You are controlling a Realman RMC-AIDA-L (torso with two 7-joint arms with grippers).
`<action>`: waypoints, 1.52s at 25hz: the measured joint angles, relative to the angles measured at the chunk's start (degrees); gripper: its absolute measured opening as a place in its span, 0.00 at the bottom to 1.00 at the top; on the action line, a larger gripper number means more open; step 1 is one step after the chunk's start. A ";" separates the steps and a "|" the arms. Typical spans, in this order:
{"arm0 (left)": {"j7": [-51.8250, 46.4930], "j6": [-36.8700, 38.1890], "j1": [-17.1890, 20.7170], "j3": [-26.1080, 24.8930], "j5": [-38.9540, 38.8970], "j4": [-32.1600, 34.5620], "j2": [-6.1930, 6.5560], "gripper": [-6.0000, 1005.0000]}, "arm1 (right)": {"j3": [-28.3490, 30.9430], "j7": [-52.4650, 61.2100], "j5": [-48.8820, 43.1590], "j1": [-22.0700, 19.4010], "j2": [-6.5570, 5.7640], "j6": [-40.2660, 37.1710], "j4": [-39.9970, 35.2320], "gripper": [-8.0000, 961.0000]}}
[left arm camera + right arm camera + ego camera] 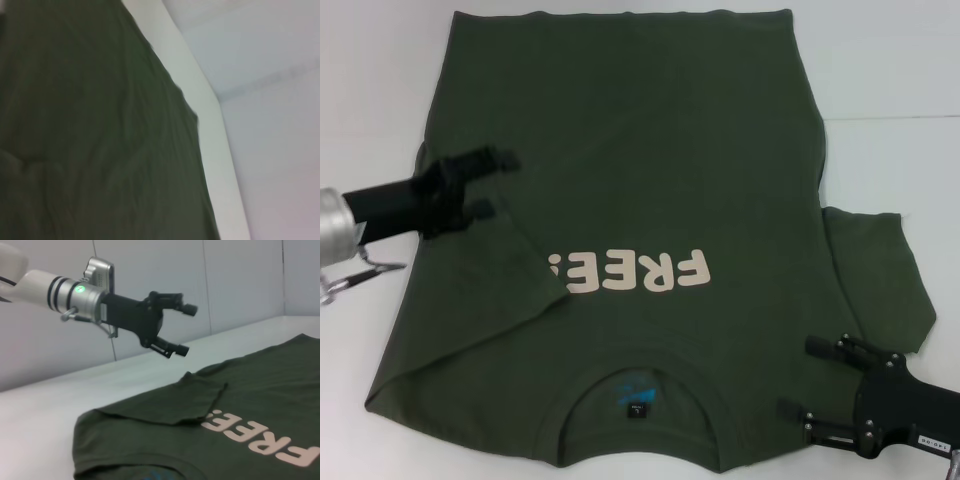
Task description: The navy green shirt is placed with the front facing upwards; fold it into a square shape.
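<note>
From the head camera I see the navy green shirt [640, 200] lying flat, front up, across most of the white table [900, 90], its ribbed round collar [638, 385] at the near edge and its hem toward the far edge. The cloth is matte, soft-looking cotton with shallow creases. Cream block lettering [635, 272] reading "FREE!" runs across the chest, and a small blue neck label [637, 408] sits inside the collar. The sleeve on my left side [510, 270] is folded inward over the body, its pointed corner covering the end of the lettering; the sleeve on my right side [880, 270] lies spread out flat on the table. My left hand [492, 184], black with two stubby fingers, is above the shirt's left edge, spread wide and holding nothing. My right hand [802, 378], black and angular, is by the near right corner of the shirt next to the collar, its fingers also well apart and empty.

The left wrist camera shows only a broad expanse of the navy green cloth [90, 140] with gentle ripples, its straight edge against the pale table [220, 165].

The right wrist camera shows the left hand [186, 330] raised clear above the cloth, fingers apart, on a metal wrist [85, 295], with the folded sleeve [185, 400] forming a flat triangular flap beside the lettering [260, 437].
</note>
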 joint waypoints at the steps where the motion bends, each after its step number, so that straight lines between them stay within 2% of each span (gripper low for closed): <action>1: 1.23 2.22 0.33 0.78 0.52 0.32 0.58 0.94 | 0.01 0.35 0.00 0.00 0.00 -0.37 -0.12 0.96; 2: 3.04 5.04 0.87 1.65 1.27 0.97 1.21 0.94 | 0.03 0.83 0.00 0.06 0.00 -0.84 -0.30 0.96; 4: 7.20 9.70 2.24 2.42 2.52 3.74 1.55 0.94 | 0.07 2.39 0.01 0.36 -0.02 -1.79 -0.72 0.96; 8: 20.56 18.12 5.92 3.26 5.46 12.15 0.76 0.94 | 0.10 7.79 0.06 1.29 -0.17 -2.86 -2.93 0.96; 12: 35.45 23.56 10.50 3.66 7.98 20.11 -1.53 0.94 | 0.09 13.57 0.08 2.19 -0.18 -3.64 -5.94 0.96; 16: 49.52 27.09 15.49 4.07 8.15 24.67 -4.83 0.94 | 0.01 20.29 0.09 2.75 -0.50 -4.56 -9.35 0.96; 20: 62.24 27.28 19.81 3.45 7.08 27.03 -7.98 0.94 | -0.16 25.99 -0.15 3.03 -0.70 -5.12 -13.02 0.96; 22: 66.05 27.33 21.38 3.40 5.62 27.55 -8.55 0.94 | -0.26 29.32 -0.21 3.21 -0.86 -5.50 -15.06 0.96; 26: 66.97 29.00 22.82 3.31 3.73 27.98 -8.22 0.94 | -0.36 37.36 -0.65 3.39 -1.43 -6.84 -19.96 0.96; 31: 67.10 29.39 23.11 3.39 7.07 28.63 -7.73 0.93 | -0.25 55.16 -7.32 5.33 -3.40 -8.67 -27.33 0.96; 33: 67.18 29.40 23.09 3.45 8.21 28.80 -7.71 0.93 | 0.03 64.01 -10.74 6.77 -4.98 -8.69 -28.96 0.96; 36: 67.50 28.89 23.05 3.47 9.62 28.83 -7.75 0.93 | 0.17 75.14 -15.43 9.04 -8.06 -9.63 -29.61 0.96; 38: 67.50 28.85 23.05 3.44 9.79 28.87 -7.78 0.93 | 0.28 80.40 -18.22 10.19 -9.48 -10.50 -29.75 0.96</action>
